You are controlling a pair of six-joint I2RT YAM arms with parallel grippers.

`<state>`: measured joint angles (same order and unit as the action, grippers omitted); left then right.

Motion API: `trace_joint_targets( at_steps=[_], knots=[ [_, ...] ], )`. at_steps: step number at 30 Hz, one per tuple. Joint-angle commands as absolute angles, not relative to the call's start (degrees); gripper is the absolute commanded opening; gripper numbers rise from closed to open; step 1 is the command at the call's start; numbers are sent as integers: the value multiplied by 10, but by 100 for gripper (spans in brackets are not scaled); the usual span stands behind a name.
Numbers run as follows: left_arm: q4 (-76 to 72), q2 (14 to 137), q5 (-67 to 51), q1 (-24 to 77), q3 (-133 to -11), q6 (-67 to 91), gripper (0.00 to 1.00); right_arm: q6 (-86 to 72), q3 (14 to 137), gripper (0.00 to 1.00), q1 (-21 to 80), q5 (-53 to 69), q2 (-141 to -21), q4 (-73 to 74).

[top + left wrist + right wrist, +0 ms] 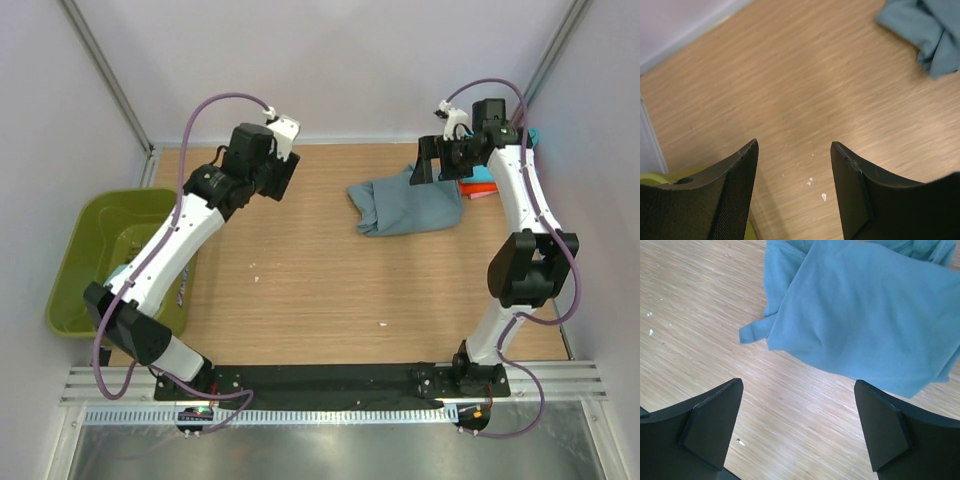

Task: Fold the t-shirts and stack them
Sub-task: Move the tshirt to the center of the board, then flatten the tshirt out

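Shirt first: the slate blue-grey t-shirt (865, 310) lies crumpled just ahead of my right gripper (800, 425), an orange tee (482, 188) just beside it. Left of the shirt I have bare table (300, 290) out to the green tub (75, 250). Right jaws are spread wide, holding nothing. The left gripper (792, 170), well apart from the shirt, is parted and empty

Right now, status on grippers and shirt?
Left gripper open, empty. Right gripper open, empty, beside crumpled blue-grey t-shirt on table. Nothing in the way.

Wood-grain table (300, 290) with crumpled blue-grey t-shirt (405, 210) (far right), white specks (383, 323) mid-table.
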<state>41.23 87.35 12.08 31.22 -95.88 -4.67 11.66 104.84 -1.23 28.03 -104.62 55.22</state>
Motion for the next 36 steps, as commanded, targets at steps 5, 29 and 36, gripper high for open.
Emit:
trace_joint_targets(
  at_steps=[5,29,36],
  knots=[
    [411,842,142,298,-912,-13,62,155,1122,99,-18,302,-1118,568],
    [401,864,127,246,-917,20,64,208,1416,76,170,187,-1445,540],
    [399,875,123,243,-932,25,64,213,1390,72,182,123,-1458,539]
  ],
)
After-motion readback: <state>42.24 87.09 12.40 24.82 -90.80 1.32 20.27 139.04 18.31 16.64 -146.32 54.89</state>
